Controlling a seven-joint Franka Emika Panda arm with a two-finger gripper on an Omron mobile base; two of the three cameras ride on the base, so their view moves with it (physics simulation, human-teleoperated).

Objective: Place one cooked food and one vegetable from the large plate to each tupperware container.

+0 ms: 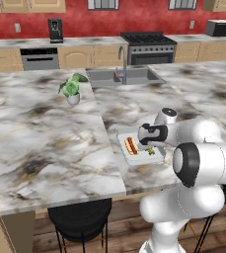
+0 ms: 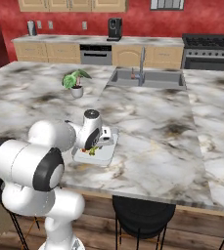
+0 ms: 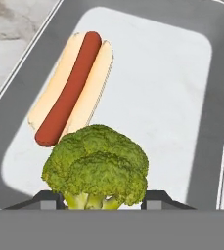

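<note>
A tupperware container (image 3: 216,122), a shallow grey tray, lies right under the hand. A hot dog (image 3: 69,88) in its bun rests in the tray's far left part. My gripper (image 3: 103,200) hangs low over the tray's near end, its fingers closed on a green broccoli (image 3: 96,166) held by the stalk. From the base, the same tray (image 1: 134,160) (image 2: 106,158) sits near the counter's front edge, with the hot dog (image 1: 131,145) inside and the gripper (image 1: 148,147) (image 2: 91,146) above the broccoli (image 1: 151,150). The large plate and the other container are hidden.
A small potted plant (image 1: 71,91) (image 2: 75,83) stands farther back on the marble island counter (image 1: 40,133). A sink with faucet (image 1: 124,76) (image 2: 145,78) is set in at the far side. A black stool (image 1: 80,217) (image 2: 143,212) stands below the counter's front edge.
</note>
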